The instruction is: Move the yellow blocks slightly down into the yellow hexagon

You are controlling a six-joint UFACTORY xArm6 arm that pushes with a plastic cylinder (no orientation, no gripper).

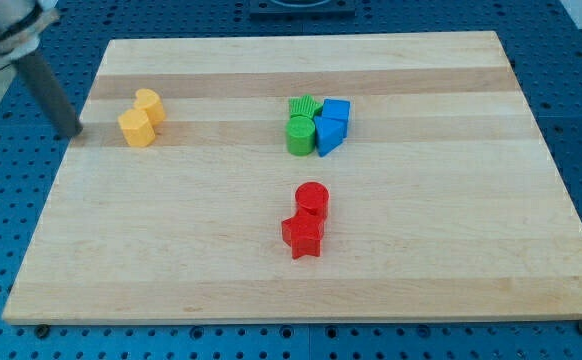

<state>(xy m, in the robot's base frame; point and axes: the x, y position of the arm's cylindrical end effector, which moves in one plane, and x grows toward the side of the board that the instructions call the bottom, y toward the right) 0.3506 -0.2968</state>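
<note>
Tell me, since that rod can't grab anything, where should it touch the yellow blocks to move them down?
No gripping, only pushing. My tip sits at the view's left of the yellow pair. The yellow hexagon touches the other yellow block, which lies up and right of it. I would probably press that upper block's top-right side, pushing down-left so both stay together.

Light wooden board (531, 250): two yellow blocks, one hexagonal, touching, near the view's upper left; my tip (75, 133) just to their left, at the board's edge; two green blocks (300, 128), one cylindrical, the other perhaps ridged, touching two blue blocks (332, 126) at their right, upper centre; red cylinder block (312, 199) touching red star block (303, 236) below it, lower centre.
</note>
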